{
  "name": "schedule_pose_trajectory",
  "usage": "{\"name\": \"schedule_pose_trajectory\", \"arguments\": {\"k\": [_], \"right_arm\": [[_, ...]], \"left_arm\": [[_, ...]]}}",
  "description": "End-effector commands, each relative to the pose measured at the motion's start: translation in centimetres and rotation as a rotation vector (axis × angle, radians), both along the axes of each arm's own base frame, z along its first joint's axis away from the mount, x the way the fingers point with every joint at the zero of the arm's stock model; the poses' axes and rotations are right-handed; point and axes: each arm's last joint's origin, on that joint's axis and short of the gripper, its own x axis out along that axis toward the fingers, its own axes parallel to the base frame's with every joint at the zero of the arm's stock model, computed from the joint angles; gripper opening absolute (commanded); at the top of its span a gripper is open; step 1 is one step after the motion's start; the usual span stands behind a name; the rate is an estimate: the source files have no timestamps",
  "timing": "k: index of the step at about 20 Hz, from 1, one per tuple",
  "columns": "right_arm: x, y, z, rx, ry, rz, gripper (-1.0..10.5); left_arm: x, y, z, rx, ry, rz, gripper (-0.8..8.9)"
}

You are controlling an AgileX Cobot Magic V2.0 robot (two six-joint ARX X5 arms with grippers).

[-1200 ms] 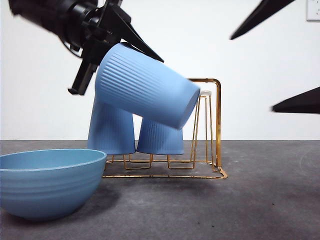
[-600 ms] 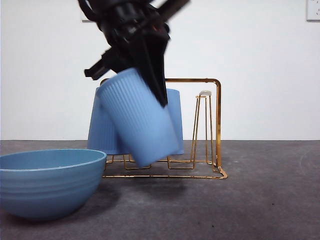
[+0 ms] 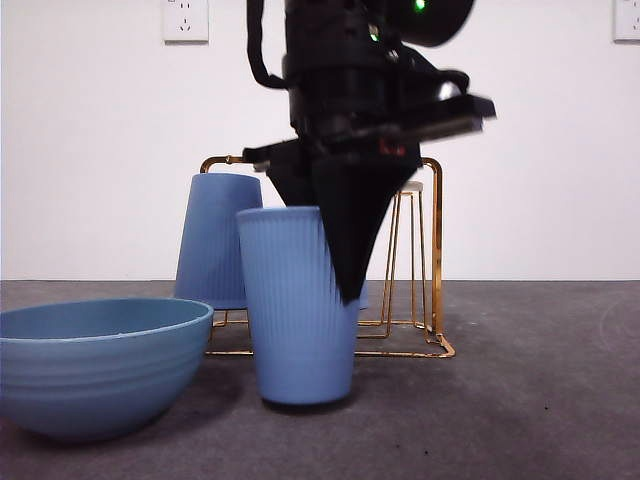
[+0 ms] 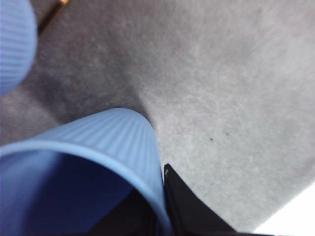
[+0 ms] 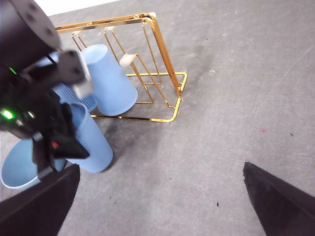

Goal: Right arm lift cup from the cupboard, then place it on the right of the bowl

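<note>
Swung down from its tilted, mid-air pose of half a second ago, the cup (image 3: 295, 310) is now upright with its mouth up and its base just above the table (image 3: 520, 400). It is just right of the bowl (image 3: 95, 365), with a narrow gap between them, and on the near side of the cupboard (image 3: 432, 250).

It is the left gripper (image 3: 345, 270), not the right one, that has the cup. It comes down from above and is clamped on the rim at the cup's right side. One black finger (image 3: 350, 250) lies down the outside of the wall. In the left wrist view the other sits inside the mouth, with the ribbed wall pinched between them.

On the gold wire rack behind, another blue cup (image 3: 218, 240) stands upside down at the left end. A third (image 5: 110, 81) is mostly hidden behind the held one in the front view, but the right wrist view shows it on the rack.

The right gripper (image 5: 161, 169) waits high over the near right of the table, its jaws spread wide with nothing between them.
</note>
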Motion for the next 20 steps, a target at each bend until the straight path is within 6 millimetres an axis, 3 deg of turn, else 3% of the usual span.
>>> {"name": "schedule_pose_trajectory", "arguments": {"k": [1,5,8,11,16,20], "right_arm": [[-0.1,0.0,0.4,-0.001,-0.020,0.006,5.7],[-0.1,0.0,0.4,0.001,-0.018,0.005,5.7],[-0.1,0.0,0.4,0.002,-0.018,0.004,5.7],[-0.1,0.0,0.3,0.002,-0.013,0.003,5.7],[-0.1,-0.1,0.2,-0.002,-0.002,-0.003,5.7],[-0.1,-0.1,0.2,0.007,0.003,-0.007,5.7]], "left_arm": [[-0.3,-1.2,-0.7,0.015,-0.007,-0.035,0.09],[-0.5,-1.4,-1.0,0.040,-0.024,-0.043,0.32],[-0.7,-1.6,-0.9,0.035,-0.027,-0.034,2.62],[-0.7,-1.6,-0.4,0.034,-0.026,-0.024,3.85],[-0.8,-1.3,3.7,-0.025,-0.072,-0.015,5.36],[-1.9,0.4,7.1,-0.066,-0.100,-0.019,5.35]]}}
